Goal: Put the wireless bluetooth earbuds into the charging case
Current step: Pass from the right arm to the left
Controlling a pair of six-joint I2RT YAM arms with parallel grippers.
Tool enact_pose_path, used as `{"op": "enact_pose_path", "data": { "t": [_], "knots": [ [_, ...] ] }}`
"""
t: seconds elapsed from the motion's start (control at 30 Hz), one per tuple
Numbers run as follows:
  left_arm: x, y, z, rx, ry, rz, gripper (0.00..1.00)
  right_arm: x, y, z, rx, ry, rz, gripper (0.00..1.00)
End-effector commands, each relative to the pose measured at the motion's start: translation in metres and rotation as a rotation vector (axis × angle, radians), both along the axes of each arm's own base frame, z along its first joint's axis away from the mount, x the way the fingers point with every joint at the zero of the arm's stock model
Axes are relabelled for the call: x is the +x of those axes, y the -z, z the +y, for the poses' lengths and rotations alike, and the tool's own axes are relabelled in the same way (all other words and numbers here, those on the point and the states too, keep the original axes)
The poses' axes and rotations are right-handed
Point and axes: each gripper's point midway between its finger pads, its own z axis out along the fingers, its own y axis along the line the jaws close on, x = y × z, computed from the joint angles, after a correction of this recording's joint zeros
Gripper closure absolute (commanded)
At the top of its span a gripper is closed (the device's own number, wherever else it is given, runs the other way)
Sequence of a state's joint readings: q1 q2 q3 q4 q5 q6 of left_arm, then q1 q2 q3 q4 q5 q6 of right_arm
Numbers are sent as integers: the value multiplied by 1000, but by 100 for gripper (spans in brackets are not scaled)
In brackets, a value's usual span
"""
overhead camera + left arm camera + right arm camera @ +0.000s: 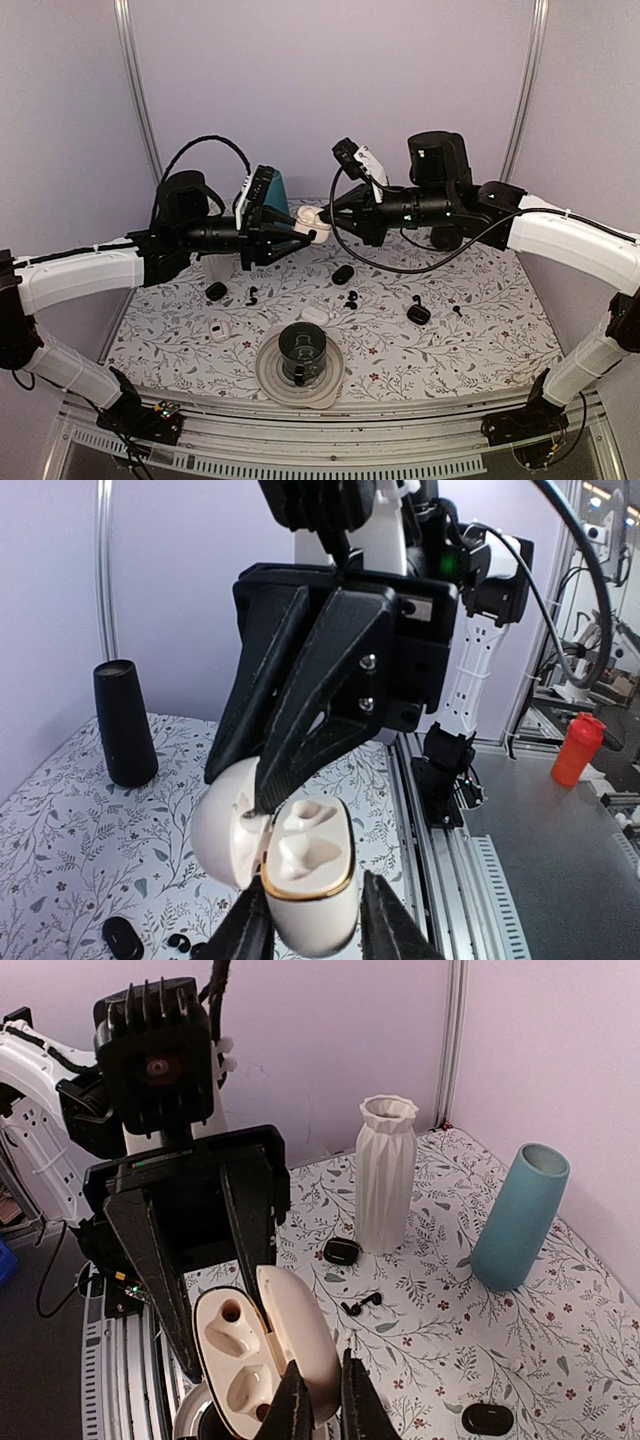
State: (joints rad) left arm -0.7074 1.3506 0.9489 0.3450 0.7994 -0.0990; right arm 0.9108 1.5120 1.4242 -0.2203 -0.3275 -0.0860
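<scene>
Cream plastic: that's the charging case [312,226], up in the air between the two arms, lid flipped open, both wells bare as far as we can see.
Left tool [315,932]: still part open around the case's lower body, one finger on each side.
Right tool [322,1407]: fingers pinched right together on the lid's edge, so we read it as holding the lid back.
Earbuds [350,298]: glossy black, down on the tabletop [480,345], none in a tool. One pair lies almost straight under the case, a touch to the right arm's side. Another earbud [252,296] sits below the left tool.
What it turns on: the buds are below both tools and toward the bases, and both tools are busy. We'd guess the right arm lets go and drops down, since it's a bit nearer the middle pair.
Long axis: the stems are too tiny for us to call from above.
Risk: a one-tool hold might let the case twist.
</scene>
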Motion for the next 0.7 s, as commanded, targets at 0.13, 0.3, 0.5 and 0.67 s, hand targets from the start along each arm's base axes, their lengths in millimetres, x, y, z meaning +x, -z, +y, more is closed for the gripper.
{"op": "enact_pose_path", "data": {
  "t": [0.13, 0.3, 0.5, 0.67],
  "knots": [
    [-4, 2, -8, 2, 29, 15, 77, -2, -17, 5, 42, -13, -15, 94],
    [-3, 0, -7, -10, 24, 21, 74, -2, -14, 6, 39, -13, -11, 94],
    [-3, -3, -6, -44, 12, 32, 71, 0, -17, 4, 64, 7, -19, 94],
    [-3, -4, -6, -78, 15, 56, 77, 1, -18, 3, 76, 13, -20, 93]
  ]
}}
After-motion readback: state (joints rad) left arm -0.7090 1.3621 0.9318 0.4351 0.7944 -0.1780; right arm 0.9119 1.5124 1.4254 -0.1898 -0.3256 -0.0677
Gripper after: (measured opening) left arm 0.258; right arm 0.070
